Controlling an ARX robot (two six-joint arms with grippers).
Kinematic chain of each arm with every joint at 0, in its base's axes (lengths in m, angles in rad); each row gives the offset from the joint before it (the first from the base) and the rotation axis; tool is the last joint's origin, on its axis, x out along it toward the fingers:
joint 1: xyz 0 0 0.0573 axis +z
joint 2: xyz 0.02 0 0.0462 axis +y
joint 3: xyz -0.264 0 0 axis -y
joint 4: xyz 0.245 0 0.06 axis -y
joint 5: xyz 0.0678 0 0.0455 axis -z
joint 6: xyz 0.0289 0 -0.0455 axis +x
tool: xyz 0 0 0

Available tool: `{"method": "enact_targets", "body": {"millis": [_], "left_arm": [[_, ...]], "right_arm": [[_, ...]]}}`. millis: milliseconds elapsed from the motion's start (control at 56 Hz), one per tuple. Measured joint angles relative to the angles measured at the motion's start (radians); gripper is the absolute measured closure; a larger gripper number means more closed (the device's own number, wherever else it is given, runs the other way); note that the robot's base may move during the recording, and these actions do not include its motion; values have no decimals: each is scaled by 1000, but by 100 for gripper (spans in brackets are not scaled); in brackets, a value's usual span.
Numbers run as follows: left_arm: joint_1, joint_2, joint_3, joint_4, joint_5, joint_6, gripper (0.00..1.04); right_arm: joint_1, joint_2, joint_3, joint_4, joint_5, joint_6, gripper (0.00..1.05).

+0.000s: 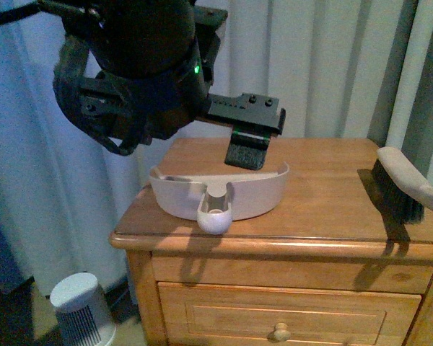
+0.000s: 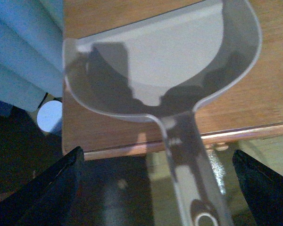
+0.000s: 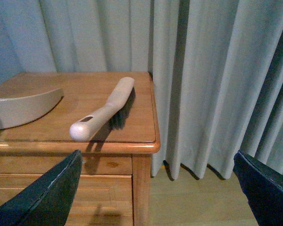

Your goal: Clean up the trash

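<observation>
While the left arm [image 1: 130, 79] reaches in over the worktop [image 1: 325, 209] from the left, its left claw [image 2: 156, 153] stands spread wide and holds nothing. It hangs above the pale dustpan [image 1: 216, 189], and as far as I can see it does not touch it. That dustpan sits toward the front left of the worktop, its curved wall facing the front edge. Its handle [image 2: 188, 160] pokes out past that edge, over the floor. Further along, the right claw [image 3: 156, 155] is also spread, with both dark fingers [image 3: 47, 193] apart and gripping nothing. It sits off the worktop, out in front of the front right corner. Close to the right edge lies a hand brush [image 3: 106, 110], well apart from the dustpan. The brush's rounded handle end is near the front edge and its dark bristles rest on the wood. Where the trash lies I cannot tell, since none of the views shows it. Below the worktop is a drawer with a round knob [image 1: 279, 331]. Pale curtains [image 3: 203, 70] hang behind and to the right. On the floor to the left stands a small white ribbed appliance [image 1: 81, 311].
</observation>
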Motion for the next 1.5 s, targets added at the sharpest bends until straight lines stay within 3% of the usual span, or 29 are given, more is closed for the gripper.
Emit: {"method": "enact_targets", "body": {"millis": [964,1411,1500], "left_arm": [[-8,87,-39,6,-19,-102,8],[-14,89,-58,37,-23,-101,73],[-11,82,-72,59,-23,-97,76]], "right_arm": [[0,0,0,0,0,0,7],[0,0,0,0,0,0,7],[0,0,0,0,0,0,7]]}}
